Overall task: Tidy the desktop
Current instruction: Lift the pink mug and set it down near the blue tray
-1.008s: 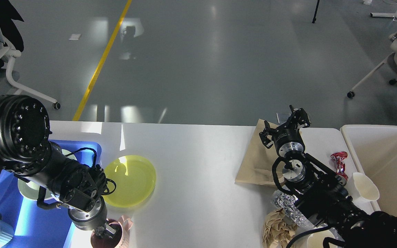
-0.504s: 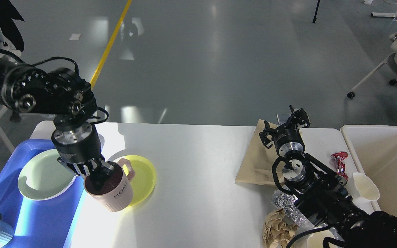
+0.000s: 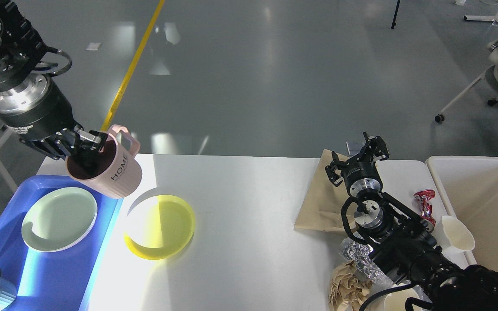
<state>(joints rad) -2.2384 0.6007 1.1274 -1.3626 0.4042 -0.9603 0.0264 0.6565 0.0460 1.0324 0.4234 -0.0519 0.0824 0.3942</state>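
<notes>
So the left claw [image 3: 85,149] is clamped on the rim of a pink mug [image 3: 110,169], holding it tilted in the air over the far left corner of the surface [image 3: 249,224], above the blue tray [image 3: 59,259]. A yellow plate [image 3: 160,226] sits just beside the tray. The right claw [image 3: 357,156] hangs apart over the brown paper bag [image 3: 320,198] by the far right edge.

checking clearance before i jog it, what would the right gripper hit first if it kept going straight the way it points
The right gripper points away across the brown paper bag toward the far edge of the desktop. Nothing shows ahead but open floor, so the way looks free, though its height is unclear.
</notes>
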